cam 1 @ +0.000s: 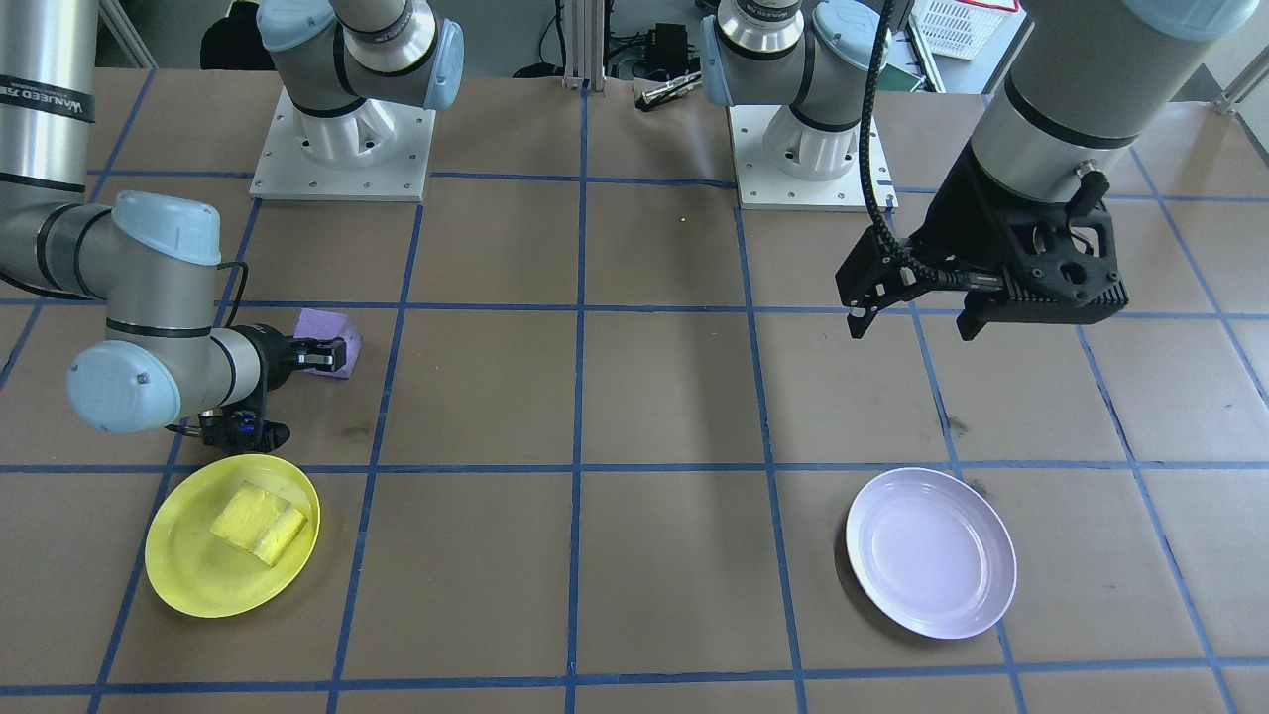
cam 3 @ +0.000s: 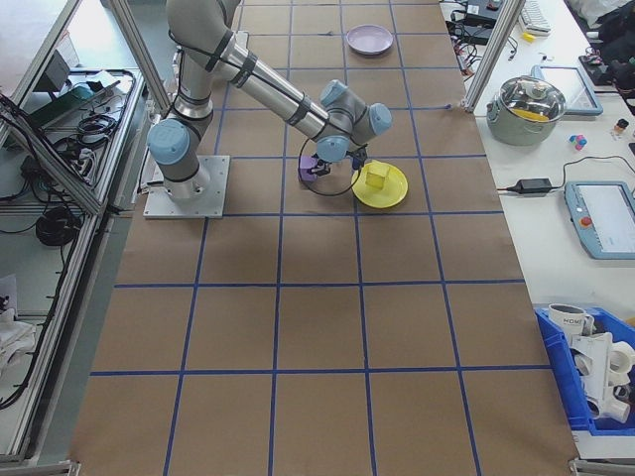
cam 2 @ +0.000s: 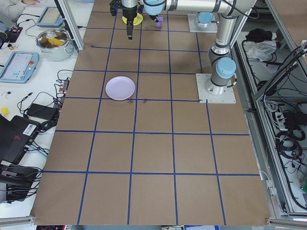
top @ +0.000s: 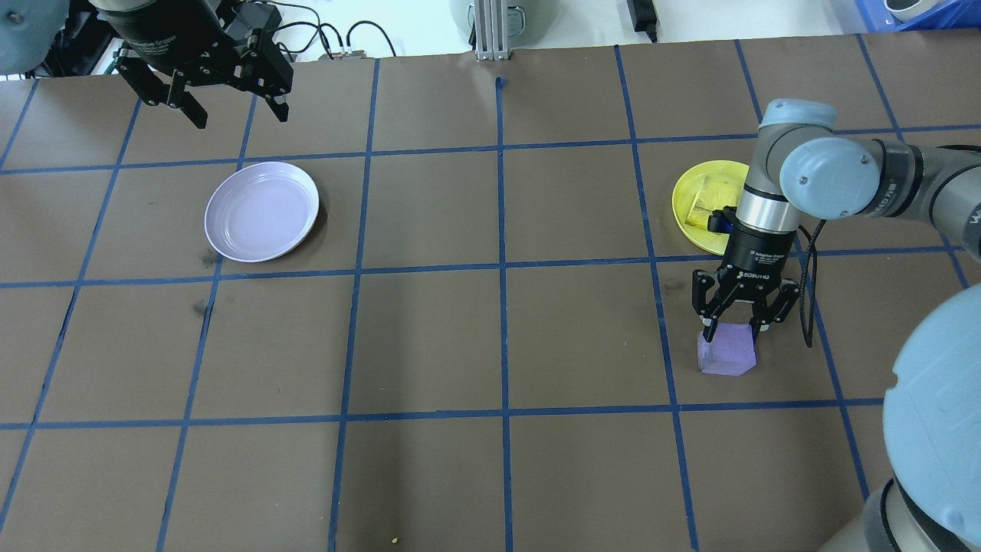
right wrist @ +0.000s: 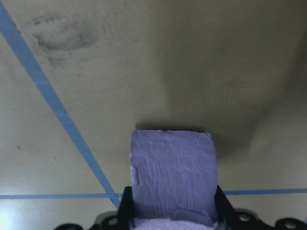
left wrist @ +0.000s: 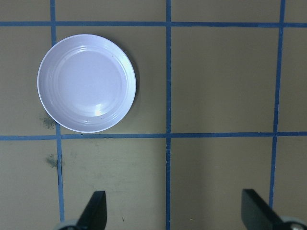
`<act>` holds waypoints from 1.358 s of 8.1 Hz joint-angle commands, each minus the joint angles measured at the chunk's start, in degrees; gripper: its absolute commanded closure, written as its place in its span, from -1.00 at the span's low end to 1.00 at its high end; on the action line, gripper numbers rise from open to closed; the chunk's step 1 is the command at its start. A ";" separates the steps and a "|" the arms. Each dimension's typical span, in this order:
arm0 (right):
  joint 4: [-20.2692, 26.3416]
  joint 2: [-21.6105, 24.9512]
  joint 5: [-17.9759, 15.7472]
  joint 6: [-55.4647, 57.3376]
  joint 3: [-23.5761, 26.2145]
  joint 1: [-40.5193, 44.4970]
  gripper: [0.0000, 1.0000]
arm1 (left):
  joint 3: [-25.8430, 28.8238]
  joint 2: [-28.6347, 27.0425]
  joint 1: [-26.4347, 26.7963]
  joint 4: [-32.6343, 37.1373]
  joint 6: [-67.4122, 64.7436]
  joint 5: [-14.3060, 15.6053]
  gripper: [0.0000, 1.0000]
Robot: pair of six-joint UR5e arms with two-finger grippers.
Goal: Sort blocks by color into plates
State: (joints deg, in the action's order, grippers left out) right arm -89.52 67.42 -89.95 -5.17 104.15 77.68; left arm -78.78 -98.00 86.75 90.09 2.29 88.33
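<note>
Brown gridded table point(top: 429, 337). Right gripper point(top: 734, 328) fingers closed against purple block point(top: 726, 353) sides, low, for transfer to lavender plate point(top: 261, 211). Yellow block point(cam 1: 260, 522) already in yellow plate point(cam 1: 188, 580). Left gripper point(top: 224, 103) spread wide, empty, parked clear.

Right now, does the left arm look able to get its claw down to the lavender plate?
Probably yes. The left claw hangs open above the table just beyond the lavender plate, which is empty, and nothing stands between them. The right claw is far off, at the purple block.
</note>
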 commanded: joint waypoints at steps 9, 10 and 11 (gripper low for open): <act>-10.10 0.54 23.49 37.89 -15.47 27.84 1.00 | -0.06 0.00 0.00 0.00 0.00 0.00 -1.00; -14.58 -1.57 23.59 43.34 -15.47 31.27 1.00 | -0.15 0.00 0.00 0.00 0.08 0.00 -1.00; -18.28 -3.50 23.94 47.92 -15.47 34.44 1.00 | -0.15 0.00 0.00 0.00 0.00 0.00 -1.00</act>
State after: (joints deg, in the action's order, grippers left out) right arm -100.19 67.53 -66.97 33.41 88.73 105.84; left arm -78.88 -98.00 86.75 90.09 2.33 88.33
